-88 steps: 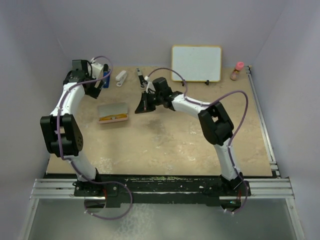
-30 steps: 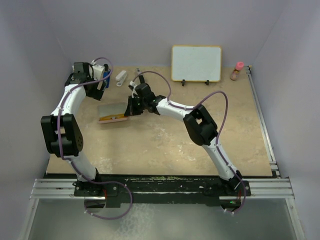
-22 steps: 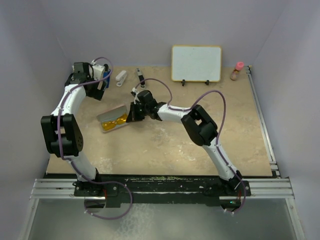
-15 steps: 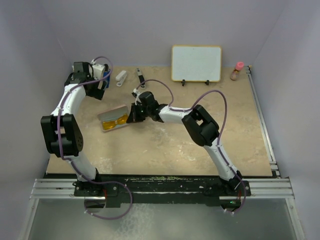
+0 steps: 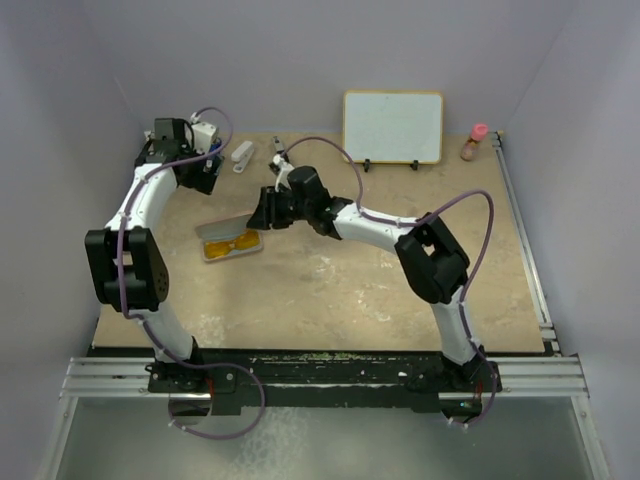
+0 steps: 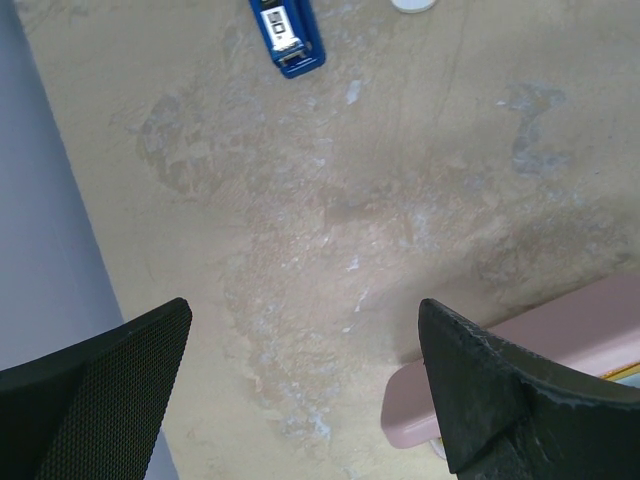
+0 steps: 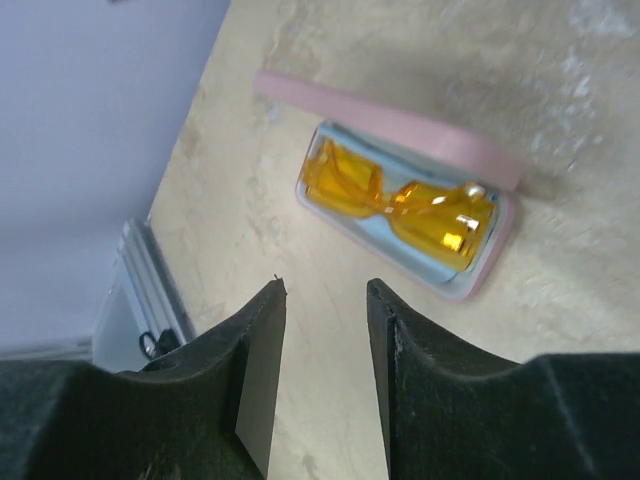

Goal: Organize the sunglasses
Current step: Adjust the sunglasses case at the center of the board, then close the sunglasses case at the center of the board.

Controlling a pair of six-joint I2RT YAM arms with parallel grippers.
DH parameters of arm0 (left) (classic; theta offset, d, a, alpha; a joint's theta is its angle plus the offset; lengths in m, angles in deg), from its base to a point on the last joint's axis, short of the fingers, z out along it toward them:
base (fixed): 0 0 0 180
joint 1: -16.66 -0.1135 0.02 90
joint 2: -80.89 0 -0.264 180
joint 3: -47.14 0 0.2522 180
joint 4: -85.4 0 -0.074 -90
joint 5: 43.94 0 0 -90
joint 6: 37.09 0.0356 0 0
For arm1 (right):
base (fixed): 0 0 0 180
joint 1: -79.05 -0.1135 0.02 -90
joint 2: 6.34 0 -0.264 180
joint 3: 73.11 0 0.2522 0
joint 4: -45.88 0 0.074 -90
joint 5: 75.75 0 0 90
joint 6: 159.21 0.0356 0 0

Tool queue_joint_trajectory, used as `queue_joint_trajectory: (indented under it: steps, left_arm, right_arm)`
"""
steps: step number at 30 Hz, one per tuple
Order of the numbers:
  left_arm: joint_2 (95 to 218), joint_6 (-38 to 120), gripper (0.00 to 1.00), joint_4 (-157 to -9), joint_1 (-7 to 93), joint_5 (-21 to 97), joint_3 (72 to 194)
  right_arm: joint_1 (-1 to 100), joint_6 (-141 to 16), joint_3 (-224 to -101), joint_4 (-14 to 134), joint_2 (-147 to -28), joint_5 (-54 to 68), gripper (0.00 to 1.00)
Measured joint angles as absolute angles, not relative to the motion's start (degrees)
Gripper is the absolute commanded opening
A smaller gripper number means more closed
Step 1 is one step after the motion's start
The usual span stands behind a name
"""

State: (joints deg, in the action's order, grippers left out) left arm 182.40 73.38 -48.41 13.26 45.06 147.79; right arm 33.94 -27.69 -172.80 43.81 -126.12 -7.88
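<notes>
Sunglasses (image 7: 400, 205): 1 orange pair inside the open pink case (image 7: 405, 125).
Right claw (image 7: 325, 290): spread a bit, empty, maybe near the case.
Left claw (image 6: 303, 310): spread wide, empty.

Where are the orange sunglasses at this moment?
In the top view the sunglasses lie inside the open pink case on the left half of the table, just left of the right gripper, whose jaws stand apart and empty.

You were in a lab test cell: plain lilac walls (image 5: 300, 60) boxed a tan bench (image 5: 350, 300), 2 robot arms (image 5: 140, 210) bolted to an alu rail (image 5: 540, 375), whiteboard (image 5: 393, 126) at back.
</notes>
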Motion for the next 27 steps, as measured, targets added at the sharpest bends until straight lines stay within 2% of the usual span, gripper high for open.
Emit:
queue_joint_trajectory:
  steps: [4, 8, 16, 27]
  left_arm:
    - [183.41, 73.38, 0.98, -48.39, 15.01, 45.24, 148.03]
    - [184.94, 73.38, 0.98, -48.21, 16.17, 45.39, 148.29]
    - [186.01, 73.38, 0.98, -47.38, 17.52, 47.25, 148.34]
    - [186.82, 73.4, 0.98, -47.32, 18.75, 49.17, 148.34]
  right_arm:
    - [34.05, -30.84, -181.28, 52.2, -129.95, -3.29, 0.42]
    - [34.05, -33.4, -183.82, 58.76, -133.56, 0.47, 0.32]
    - [33.64, -35.36, -183.95, 66.67, -136.46, 3.04, 0.35]
    - [32.41, -35.54, -185.41, 66.76, -136.51, 2.78, 0.38]
